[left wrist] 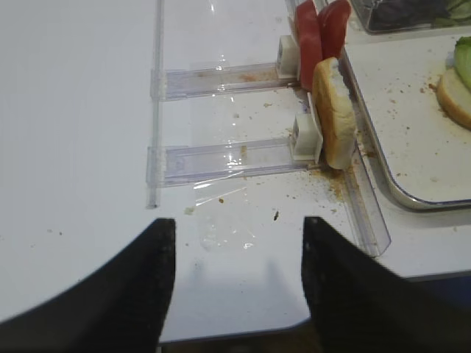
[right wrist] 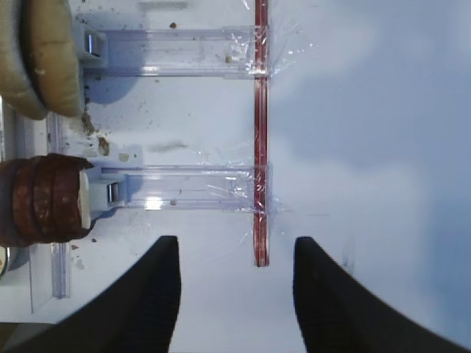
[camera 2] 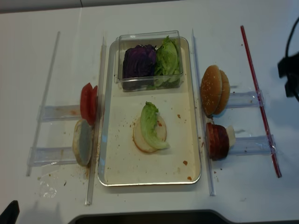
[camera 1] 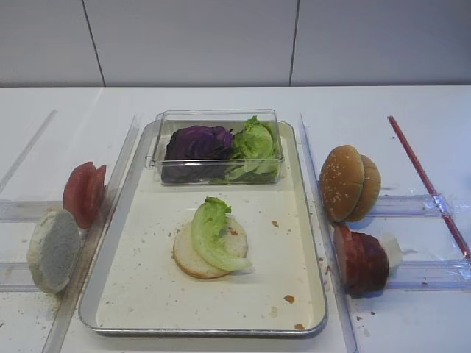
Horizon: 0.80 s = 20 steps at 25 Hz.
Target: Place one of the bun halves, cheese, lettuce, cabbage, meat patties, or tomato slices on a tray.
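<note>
A: Nearest the lower edge of the high view we see the rim of the tray point(camera 1: 202, 329) on the white bench point(camera 1: 412, 323). What lies on it?

B: At its centre we find a pale bun base point(camera 1: 193, 259) with a lettuce leaf point(camera 1: 213, 234) draped across it, touching. Crumbs dot the cream surface.

A: And at the sides?

B: At lower left another bun base point(camera 1: 53, 250) stands on edge, with the tomato slices point(camera 1: 85, 193) just beyond it. At lower right we see the meat patties point(camera 1: 360, 259) upright in a clear holder point(camera 1: 430, 273), and above them the seeded bun tops point(camera 1: 349, 182). A red rod point(camera 1: 427, 184) runs along the right.

A: Farther back?

B: A clear plastic box point(camera 1: 215, 118) at the tray's upper end holds the purple cabbage point(camera 1: 197, 142) beside more green leaves point(camera 1: 255, 143).

A: The claws?

B: In the wrist views, we see the right claw point(right wrist: 235, 294) released, over bare bench beside the patties, and the left claw point(left wrist: 237, 287) likewise spread wide, grasping nothing.
</note>
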Each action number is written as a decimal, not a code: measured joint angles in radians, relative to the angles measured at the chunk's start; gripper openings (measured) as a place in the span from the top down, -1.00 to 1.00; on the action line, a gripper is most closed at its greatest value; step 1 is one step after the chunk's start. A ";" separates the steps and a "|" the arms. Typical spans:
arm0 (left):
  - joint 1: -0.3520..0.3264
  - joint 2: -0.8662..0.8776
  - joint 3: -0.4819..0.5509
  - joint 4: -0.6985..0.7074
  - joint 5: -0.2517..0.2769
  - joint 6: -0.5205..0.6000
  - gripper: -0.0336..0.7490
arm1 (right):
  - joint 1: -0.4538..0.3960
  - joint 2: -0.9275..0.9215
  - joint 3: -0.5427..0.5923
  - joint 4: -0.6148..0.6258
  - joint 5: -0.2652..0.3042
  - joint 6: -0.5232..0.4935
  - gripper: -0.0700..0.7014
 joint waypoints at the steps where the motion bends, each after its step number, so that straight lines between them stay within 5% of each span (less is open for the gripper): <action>1: 0.000 0.000 0.000 0.000 0.000 0.000 0.01 | 0.000 -0.034 0.021 0.000 0.000 0.000 -0.13; 20: 0.000 0.000 0.000 0.000 0.000 0.000 0.01 | 0.000 -0.648 0.364 0.002 0.013 -0.059 0.27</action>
